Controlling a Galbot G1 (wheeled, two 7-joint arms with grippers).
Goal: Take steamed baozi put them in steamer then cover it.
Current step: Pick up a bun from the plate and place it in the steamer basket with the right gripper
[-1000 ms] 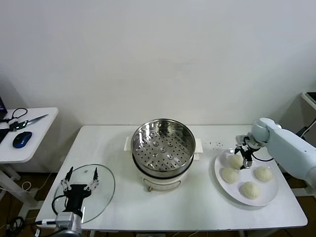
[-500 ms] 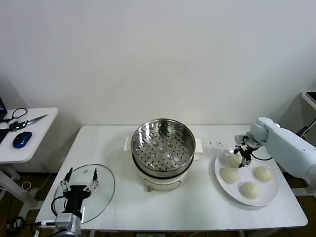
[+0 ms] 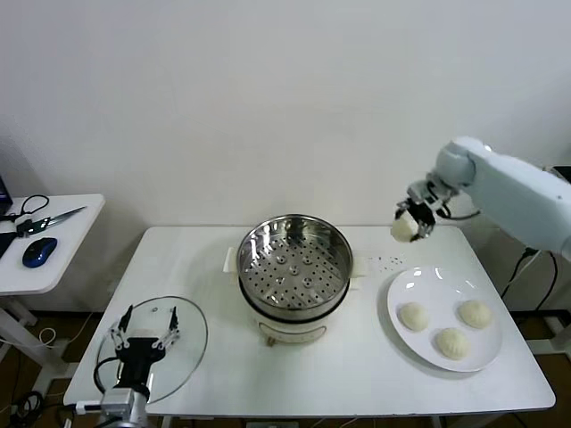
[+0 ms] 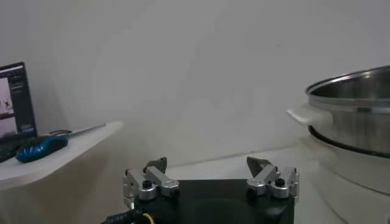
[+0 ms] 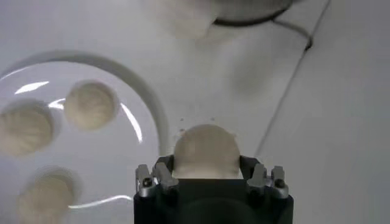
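Observation:
My right gripper (image 3: 412, 220) is shut on one cream-white baozi (image 3: 403, 228) and holds it in the air above the table's back right, between the steamer and the plate. The right wrist view shows that baozi (image 5: 205, 152) gripped between the jaws of the right gripper (image 5: 206, 171). Three more baozi (image 3: 413, 316) lie on the white plate (image 3: 436, 282). The steel steamer (image 3: 294, 261) sits empty at the table's middle on its white pot base. The glass cover (image 3: 178, 352) lies flat at the front left. My left gripper (image 3: 144, 331) hovers open over it.
A side table (image 3: 53, 241) to the left carries scissors, a blue mouse (image 3: 40, 252) and cables. Small dark specks (image 3: 385, 261) dot the table behind the plate. A white wall stands close behind the table.
My right gripper closed on a baozi on the plate, then lifted it up and back toward the left. Three buns stay on the plate. The left arm has not moved.

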